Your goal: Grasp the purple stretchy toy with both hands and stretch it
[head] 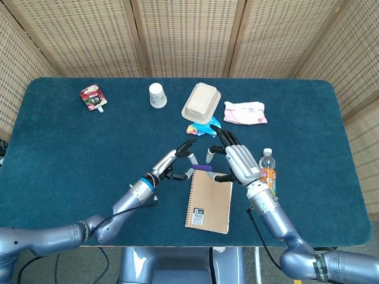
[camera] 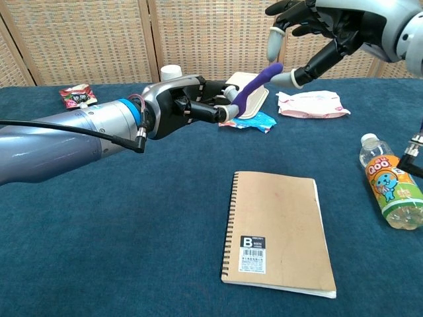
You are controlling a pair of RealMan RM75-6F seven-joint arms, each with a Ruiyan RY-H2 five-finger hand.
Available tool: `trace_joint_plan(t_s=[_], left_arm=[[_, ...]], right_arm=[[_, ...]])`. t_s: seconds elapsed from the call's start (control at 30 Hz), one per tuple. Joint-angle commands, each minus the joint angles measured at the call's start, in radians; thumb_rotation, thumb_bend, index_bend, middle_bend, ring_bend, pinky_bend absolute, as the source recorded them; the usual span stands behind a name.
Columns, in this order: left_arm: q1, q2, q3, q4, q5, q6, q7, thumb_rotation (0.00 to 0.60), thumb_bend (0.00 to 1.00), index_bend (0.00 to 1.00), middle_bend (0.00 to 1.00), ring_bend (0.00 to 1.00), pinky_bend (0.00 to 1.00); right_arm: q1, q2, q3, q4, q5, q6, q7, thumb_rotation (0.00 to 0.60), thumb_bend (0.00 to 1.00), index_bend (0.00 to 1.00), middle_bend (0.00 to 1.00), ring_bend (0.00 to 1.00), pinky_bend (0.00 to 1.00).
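The purple stretchy toy [camera: 254, 87] [head: 202, 168] is a slim purple strip held up above the table. My left hand [camera: 192, 105] [head: 174, 163] pinches its lower end, and the free end slants up to the right. My right hand [camera: 310, 26] [head: 232, 157] hovers at that free end with its fingers spread around the tip. I cannot tell whether they touch the toy.
A tan spiral notebook [camera: 277, 231] lies below the hands. An orange drink bottle [camera: 390, 191] lies at the right. Behind are a foam food box [head: 201, 102], a blue wrapper [head: 204, 127], a pink tissue pack [head: 244, 112], a white paper cup [head: 157, 94] and a red pouch [head: 93, 97].
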Motion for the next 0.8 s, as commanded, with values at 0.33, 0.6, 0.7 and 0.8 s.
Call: trace_joint_plan(t_s=[0.33,0.6,0.7,0.8], left_arm=[[-0.002,-0.001,0.0,0.005,0.002,-0.005,-0.003,0.6,0.5,0.66,0.0,0.0,0.0],[-0.001,-0.002,0.002,0.003,0.003,-0.006,-0.003,0.6,0.5,0.66,0.0,0.0,0.0],[0.0,-0.001,0.002,0.001,0.004,-0.007,-0.003,0.6,0.5,0.66,0.0,0.0,0.0],[0.0,0.0,0.003,-0.002,0.006,-0.007,-0.004,0.6,0.5,0.66,0.0,0.0,0.0]], right_arm=[[0.007,-0.009,-0.007,0.0,0.007,-0.001,-0.013,0.6,0.44,0.6,0.08,0.0,0.0],[0.01,-0.012,-0.009,0.0,0.012,0.003,-0.025,0.6,0.44,0.6,0.08,0.0,0.0],[0.01,-0.012,-0.008,0.0,0.016,0.005,-0.028,0.6,0.45,0.6,0.08,0.0,0.0],[0.011,-0.012,-0.008,0.003,0.016,0.006,-0.031,0.6,0.46,0.61,0.09,0.0,0.0]])
